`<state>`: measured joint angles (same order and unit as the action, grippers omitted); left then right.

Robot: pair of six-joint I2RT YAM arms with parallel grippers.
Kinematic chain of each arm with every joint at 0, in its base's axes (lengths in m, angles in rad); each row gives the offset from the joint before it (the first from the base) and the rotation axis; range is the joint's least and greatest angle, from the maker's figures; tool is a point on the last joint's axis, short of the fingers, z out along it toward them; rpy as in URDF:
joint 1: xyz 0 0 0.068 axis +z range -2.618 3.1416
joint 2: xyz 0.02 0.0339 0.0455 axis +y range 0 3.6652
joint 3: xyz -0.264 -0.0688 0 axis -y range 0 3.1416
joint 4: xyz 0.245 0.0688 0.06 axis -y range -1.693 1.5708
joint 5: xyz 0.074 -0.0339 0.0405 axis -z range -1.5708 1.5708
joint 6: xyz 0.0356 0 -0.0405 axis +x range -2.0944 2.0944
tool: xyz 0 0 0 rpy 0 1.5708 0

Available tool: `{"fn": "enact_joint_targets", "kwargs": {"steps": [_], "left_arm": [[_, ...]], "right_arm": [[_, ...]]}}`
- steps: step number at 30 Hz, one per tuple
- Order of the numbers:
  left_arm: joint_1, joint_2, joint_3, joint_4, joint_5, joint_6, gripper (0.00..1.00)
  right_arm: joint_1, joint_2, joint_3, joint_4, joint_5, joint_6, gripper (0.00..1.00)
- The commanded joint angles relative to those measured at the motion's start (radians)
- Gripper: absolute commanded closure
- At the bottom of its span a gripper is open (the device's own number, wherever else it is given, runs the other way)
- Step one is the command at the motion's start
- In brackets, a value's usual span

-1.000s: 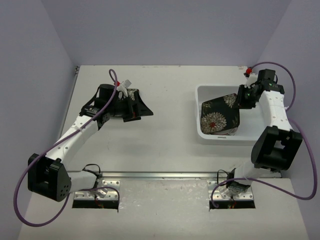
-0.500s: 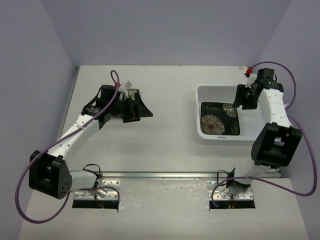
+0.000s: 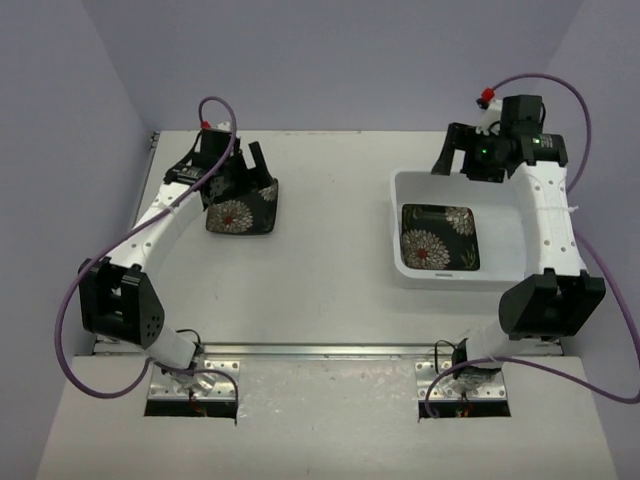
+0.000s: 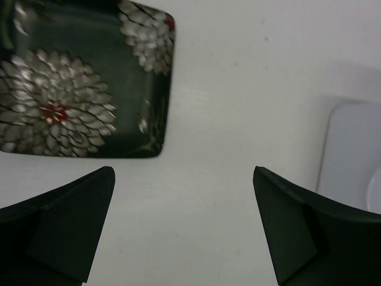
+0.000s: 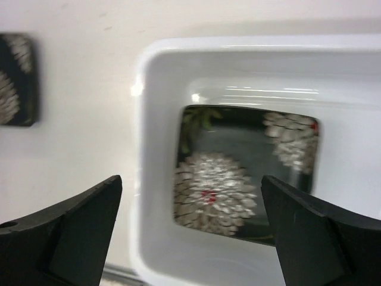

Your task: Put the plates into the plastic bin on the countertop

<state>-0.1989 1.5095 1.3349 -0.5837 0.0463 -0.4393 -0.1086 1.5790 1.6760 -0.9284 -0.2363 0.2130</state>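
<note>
**One black plate in the bin, one on the desk**

The right jaws are released and spread wide, holding nothing, above the far wall of the plastic bin (image 3: 400,268). In the wrist view the binned plate (image 5: 244,173) shows in the gap between them. It lies flat and face up in the bin's left half, its edges parallel to the walls (being square, it has no long axis; the bin's runs left to right). The left jaws are also spread and empty. The second plate (image 4: 83,83) lies face up on the desk (image 3: 330,230), ahead and left of their gap, clear of both fingers.
</note>
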Motion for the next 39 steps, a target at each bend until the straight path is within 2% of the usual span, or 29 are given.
{"fn": "enact_joint_targets", "kwargs": {"steps": [1,3,5,8,11,16,19,22,31,38,39], "left_arm": [[0.167,0.118,0.079,0.037,-0.148,0.099,0.00],[0.247,0.240,0.119,0.026,-0.111,0.137,0.00],[0.318,0.326,0.165,0.002,-0.106,0.176,0.00],[0.378,0.422,0.224,-0.006,-0.090,0.234,0.00],[0.432,0.516,0.311,-0.014,-0.066,0.278,0.00],[0.457,0.626,0.313,0.073,0.292,0.342,0.00],[0.467,0.659,0.291,0.096,0.397,0.340,0.00],[0.467,0.679,0.254,0.104,0.480,0.355,0.00],[0.476,0.689,0.199,0.127,0.535,0.360,0.00],[0.428,0.794,0.236,0.107,0.579,0.382,0.26],[0.420,0.799,0.238,0.106,0.570,0.386,0.33]], "right_arm": [[0.139,-0.136,-0.043,0.012,-0.146,0.181,0.01],[0.142,-0.219,-0.203,0.219,-0.439,0.267,0.01],[0.142,-0.322,-0.393,0.468,-0.608,0.393,0.01],[0.144,-0.424,-0.582,0.863,-0.794,0.629,0.01],[0.165,-0.439,-0.668,1.071,-0.896,0.755,0.01],[0.211,-0.499,-0.705,1.114,-0.963,0.703,0.01],[0.216,-0.527,-0.674,1.061,-0.990,0.647,0.01],[0.216,-0.513,-0.617,0.938,-0.989,0.556,0.01],[0.216,-0.469,-0.630,0.960,-0.997,0.562,0.01],[0.216,-0.453,-0.636,0.994,-1.014,0.579,0.01],[0.216,-0.454,-0.638,0.992,-1.013,0.578,0.01]]}}
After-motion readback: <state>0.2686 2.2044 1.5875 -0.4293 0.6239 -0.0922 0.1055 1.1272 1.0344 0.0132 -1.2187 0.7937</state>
